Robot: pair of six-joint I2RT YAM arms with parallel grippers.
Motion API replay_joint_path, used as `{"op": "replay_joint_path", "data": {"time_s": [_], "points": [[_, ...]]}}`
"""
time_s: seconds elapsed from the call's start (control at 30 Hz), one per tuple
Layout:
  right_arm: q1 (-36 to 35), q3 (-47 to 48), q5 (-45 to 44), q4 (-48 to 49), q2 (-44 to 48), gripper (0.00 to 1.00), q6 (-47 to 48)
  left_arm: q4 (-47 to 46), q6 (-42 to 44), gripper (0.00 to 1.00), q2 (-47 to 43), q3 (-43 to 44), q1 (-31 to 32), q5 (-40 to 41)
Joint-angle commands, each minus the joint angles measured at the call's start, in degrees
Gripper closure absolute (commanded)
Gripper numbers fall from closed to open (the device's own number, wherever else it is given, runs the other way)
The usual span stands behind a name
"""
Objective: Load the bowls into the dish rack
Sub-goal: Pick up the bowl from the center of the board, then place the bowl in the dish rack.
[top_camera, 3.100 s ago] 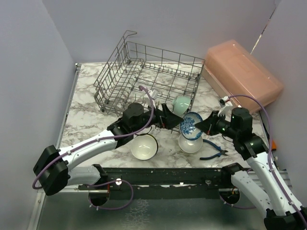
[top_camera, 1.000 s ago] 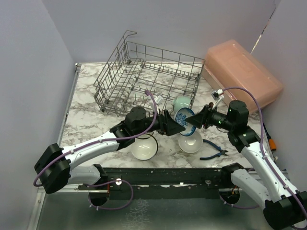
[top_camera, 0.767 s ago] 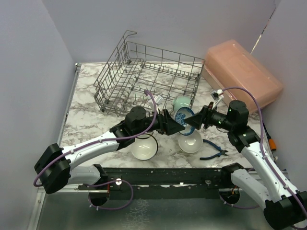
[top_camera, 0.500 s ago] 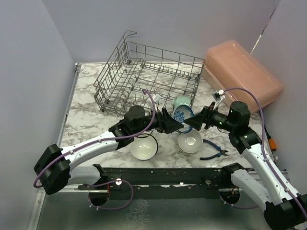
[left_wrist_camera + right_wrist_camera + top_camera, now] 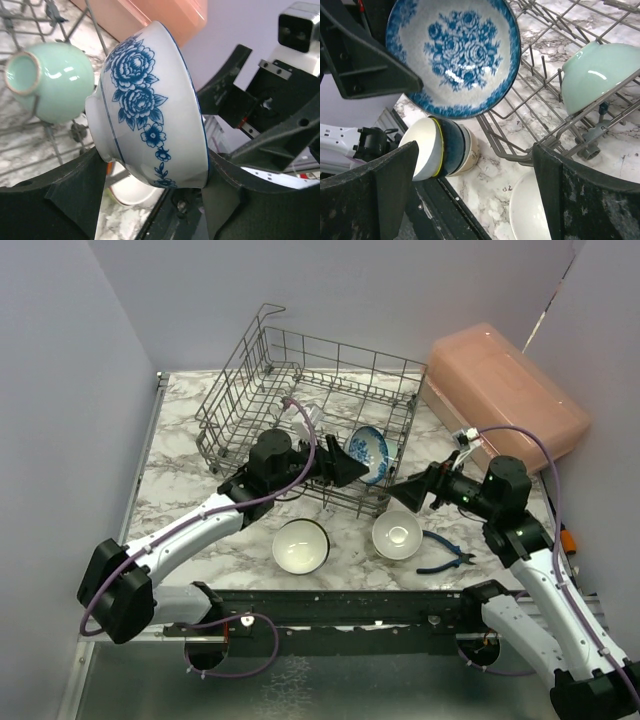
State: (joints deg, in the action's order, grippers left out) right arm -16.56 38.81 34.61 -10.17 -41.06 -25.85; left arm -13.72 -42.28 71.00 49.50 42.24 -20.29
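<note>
Left pincer (image 5: 352, 466) grips blue-patterned bowl (image 5: 369, 452) over dish rack (image 5: 330, 343) (mint bowl (image 5: 600, 75) inside); right pincer (image 5: 400, 492) gaping.

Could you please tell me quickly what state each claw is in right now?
Left claw: closed on the blue-flowered white ceramic bowl.
Right claw: open, holding nothing.

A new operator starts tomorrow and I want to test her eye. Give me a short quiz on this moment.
1. True or false: the right gripper is open and empty.
2. Which holds the blue-patterned bowl? A) left gripper B) right gripper C) neither
3. Fill in: in the top view, the pink box lies to the ___ of the dish rack.
Key: 1 true; 2 A; 3 right.
</note>
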Motion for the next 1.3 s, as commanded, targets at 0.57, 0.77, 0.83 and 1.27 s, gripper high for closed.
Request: {"op": "replay_joint_path", "data": {"time_s": [0.57,0.77,0.83,1.27], "points": [[-0.3,0.3,-4.8,-5.2,2.3,0.00,1.7,30.4,30.0,1.00,16.9,31.6,-3.6,13.6],[-0.4,0.4,-5.0,-5.8,1.7,0.00,2.5,34.3,33.2,1.00,20.0,36.2,-3.6,18.6],[-0.3,0.4,-5.0,-6.0,1.5,0.00,2.7,35.5,34.2,1.00,21.3,38.0,-3.6,19.7],[-0.3,0.3,-5.7,-6.8,0.9,0.00,3.7,43.0,39.5,1.00,29.4,47.8,-3.6,24.3]]}}
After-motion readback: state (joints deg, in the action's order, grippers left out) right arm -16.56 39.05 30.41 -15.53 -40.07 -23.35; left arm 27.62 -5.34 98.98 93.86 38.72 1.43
